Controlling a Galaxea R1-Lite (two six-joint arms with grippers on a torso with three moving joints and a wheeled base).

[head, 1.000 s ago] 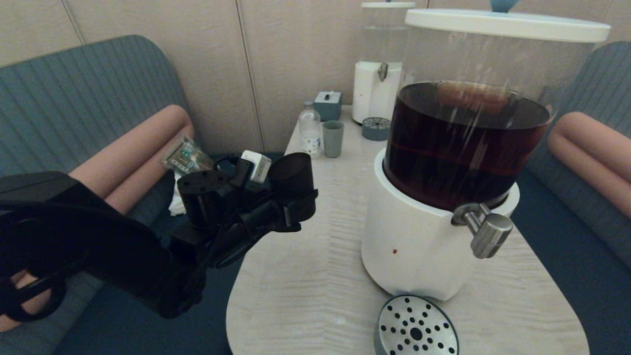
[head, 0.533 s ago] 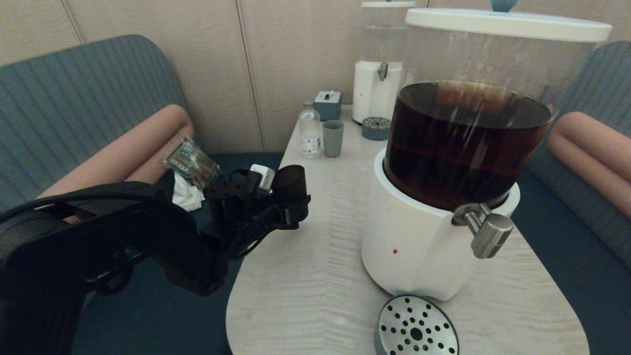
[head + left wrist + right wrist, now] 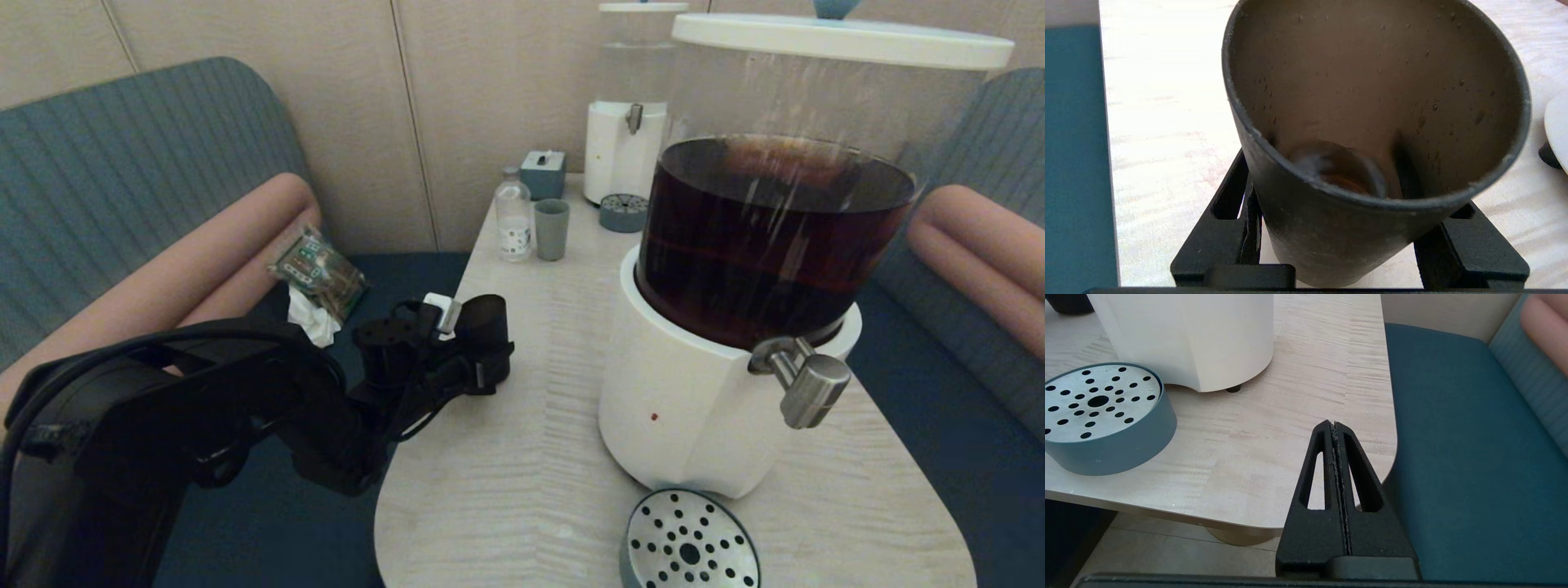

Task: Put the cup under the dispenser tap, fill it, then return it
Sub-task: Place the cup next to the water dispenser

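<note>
Left gripper (image 3: 482,359) clamped on the cup (image 3: 483,327), upright, at table (image 3: 522,457) left edge. Dispenser tap (image 3: 804,380) lies toward 3 o'clock, well apart. Little liquid visible inside. Right gripper (image 3: 1334,426) closed, empty, parked.

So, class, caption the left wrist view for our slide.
Left end effector grips the black cup, a little brown liquid inside, above the pale table.

right hand (image 3: 1334,426) pressed closed, hanging over the tabletop (image 3: 1274,428) corner, perforated drip tray (image 3: 1102,416) beside the white dispenser base (image 3: 1188,339), teal seat (image 3: 1466,457) alongside
</note>
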